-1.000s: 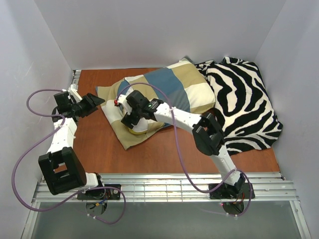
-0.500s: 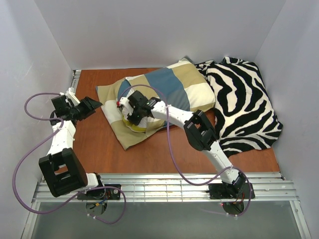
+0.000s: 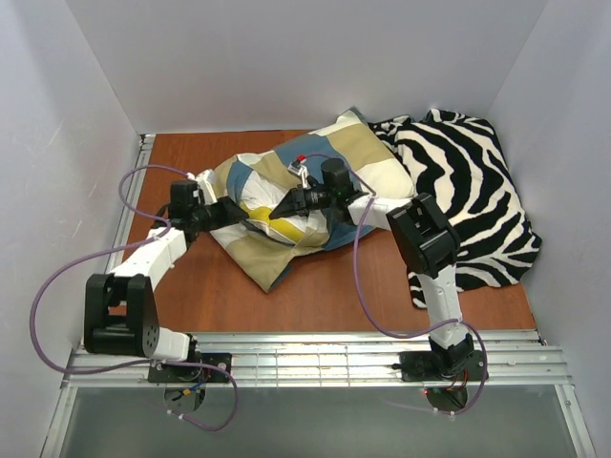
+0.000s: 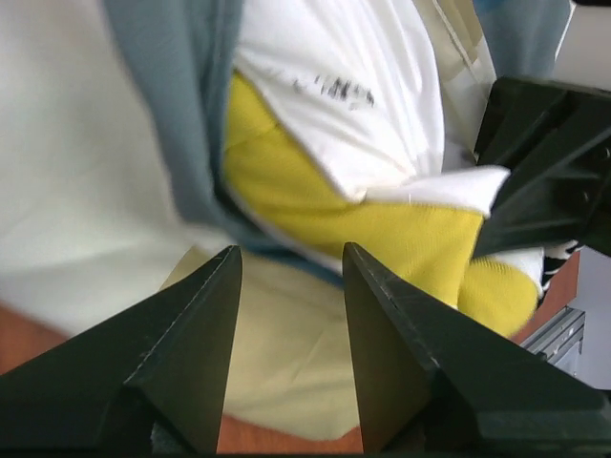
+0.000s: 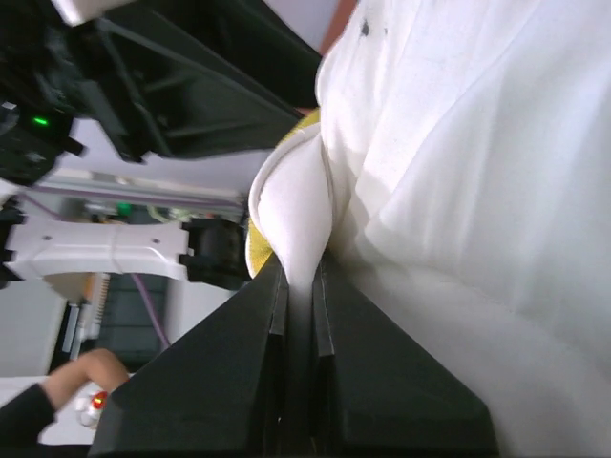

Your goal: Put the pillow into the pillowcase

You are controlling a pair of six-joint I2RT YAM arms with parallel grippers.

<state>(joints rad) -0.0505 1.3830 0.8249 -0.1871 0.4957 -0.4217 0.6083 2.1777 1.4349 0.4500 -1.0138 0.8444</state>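
The blue, tan and cream checked pillowcase lies bunched in the middle of the table. Inside its left end the pillow shows its white top and yellow underside. My right gripper points left and is shut on a white fold of the pillow, pinched flat between its jaws. My left gripper is at the pillowcase's left end. Its fingers stand apart over the tan cloth, gripping nothing, with the yellow pillow just ahead.
A black-and-white zebra-striped cloth is heaped at the right, touching the pillowcase. Brown table shows in front and to the left. White walls close in three sides, and a metal rail runs along the near edge.
My right gripper closed on the pillow's white edge and swung to point left, bunching the pillowcase. My left gripper came in from the left edge to the pillowcase's end and narrowed.
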